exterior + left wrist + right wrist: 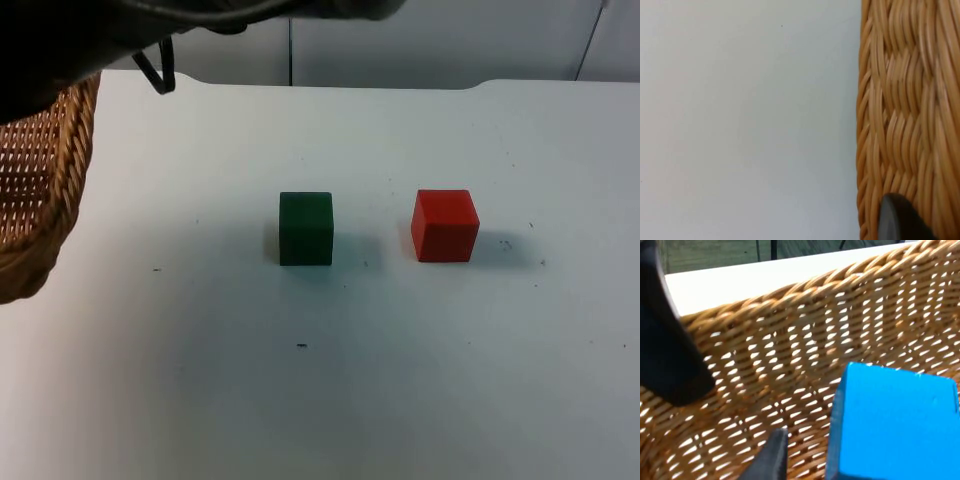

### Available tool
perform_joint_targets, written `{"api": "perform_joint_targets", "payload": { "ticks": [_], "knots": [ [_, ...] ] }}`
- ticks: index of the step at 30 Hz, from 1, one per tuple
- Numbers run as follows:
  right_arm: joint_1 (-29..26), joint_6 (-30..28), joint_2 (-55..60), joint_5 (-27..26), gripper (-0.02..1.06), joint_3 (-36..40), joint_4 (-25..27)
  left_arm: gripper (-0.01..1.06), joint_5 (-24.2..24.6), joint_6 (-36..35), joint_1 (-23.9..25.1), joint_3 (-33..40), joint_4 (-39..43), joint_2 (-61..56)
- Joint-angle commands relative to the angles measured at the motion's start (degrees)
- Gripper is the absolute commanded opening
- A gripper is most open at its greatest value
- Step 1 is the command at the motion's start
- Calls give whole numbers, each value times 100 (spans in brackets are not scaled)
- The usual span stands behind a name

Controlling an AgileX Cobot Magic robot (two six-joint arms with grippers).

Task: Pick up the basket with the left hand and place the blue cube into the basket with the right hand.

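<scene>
The woven wicker basket point(40, 190) hangs at the table's left edge, lifted and tilted under the dark arms. My left gripper point(900, 222) is shut on the basket, its fingertip pressed against the basket's weave point(910, 100). The blue cube point(892, 425) is inside the basket point(790, 350), against the woven wall. My right gripper point(800, 467) reaches into the basket beside the cube. Its visible fingertip point(771, 457) stands apart from the cube's left face, with weave showing between them, so it looks open.
A dark green cube point(306, 228) sits at the middle of the white table point(400, 380). To its right stands a red cube point(445, 225). The grey partition wall point(430, 40) closes off the far edge.
</scene>
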Motion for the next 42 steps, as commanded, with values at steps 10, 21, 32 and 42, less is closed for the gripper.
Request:
{"api": "perform_joint_targets", "payload": {
  "ticks": [10,21,32,42],
  "knots": [
    [-357,855,-1288,1174,98,-60,-1557,0,-103,147,-315,-44,-346,-34],
    [-1315,824,-2161,2550,97,27,-1438,0,-763,227,-745,-134,-480,658],
    [-1469,284,-3665,1607,97,1908,-1197,0,-577,350,-755,-984,-542,2330],
    [-1469,296,-5162,-323,97,4235,-1002,0,-899,672,-755,-1064,-542,2925]
  ]
}}
